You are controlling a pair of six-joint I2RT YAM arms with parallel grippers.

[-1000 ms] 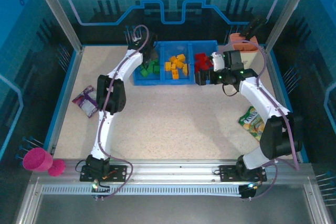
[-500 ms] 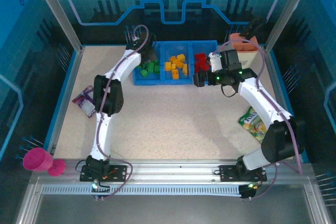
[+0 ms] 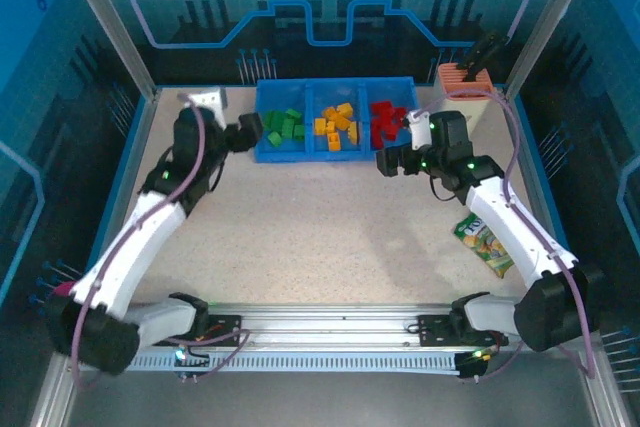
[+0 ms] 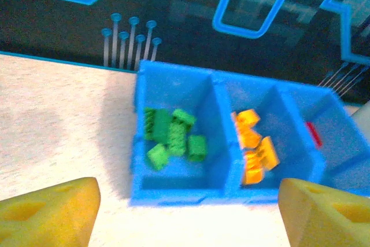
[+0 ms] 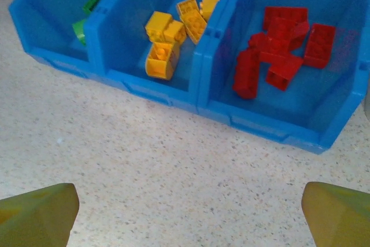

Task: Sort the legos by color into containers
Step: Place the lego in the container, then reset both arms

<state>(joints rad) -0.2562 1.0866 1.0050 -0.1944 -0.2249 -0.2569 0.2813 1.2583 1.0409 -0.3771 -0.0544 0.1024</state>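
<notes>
Top view: the blue bin (image 3: 335, 155) stands at the far side of the table (image 3: 320, 237), its three compartments side by side; the green bricks (image 3: 284, 127) lie in the left compartment, the yellow bricks (image 3: 335, 124) in the middle one, the red bricks (image 3: 385, 119) in the right one. The left gripper (image 3: 250, 132) sits just beside the bin's left end; the right gripper (image 3: 385, 160) sits just in front of the bin's right compartment. A snack packet (image 3: 485, 237) lies on the table near the right arm; a peach holder (image 3: 462, 79) stands at the far right corner.

Left wrist view: the left gripper (image 4: 188, 203) has its jaws spread wide with nothing between them; its yellow fingers (image 4: 46, 209) show at the lower corners; the bin (image 4: 173, 192) lies ahead, with the green bricks (image 4: 172, 137) piled in the nearest compartment, the yellow bricks (image 4: 254, 146) in the next, and one of the red bricks (image 4: 314, 134) in the farthest.

Right wrist view: the right gripper (image 5: 188, 212) has its jaws spread wide over bare table and holds nothing; its fingers (image 5: 37, 212) show at the lower corners; the bin (image 5: 162, 93) lies ahead; the red bricks (image 5: 280, 56) fill the right compartment, the yellow bricks (image 5: 170, 33) the middle, the green bricks (image 5: 87, 18) the left.
</notes>
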